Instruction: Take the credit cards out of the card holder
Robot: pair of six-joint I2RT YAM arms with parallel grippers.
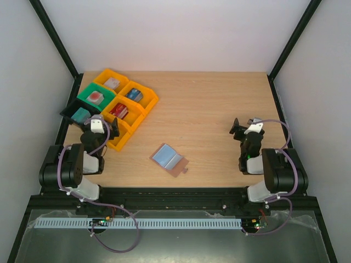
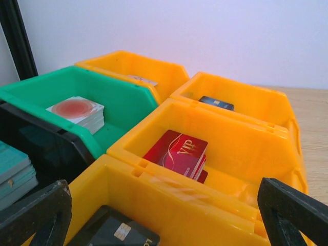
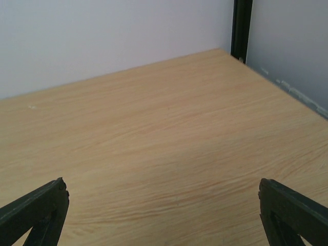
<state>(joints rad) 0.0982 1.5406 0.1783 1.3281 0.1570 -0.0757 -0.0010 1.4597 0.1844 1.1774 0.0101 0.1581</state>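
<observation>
Both grippers, left (image 1: 98, 125) and right (image 1: 245, 127), sit back near their bases with fingers apart and holding nothing, leaving free reach to the holder (image 1: 169, 159), which lies open on the table (image 1: 219, 104) between them, right of the card bins (image 1: 112, 104).
</observation>
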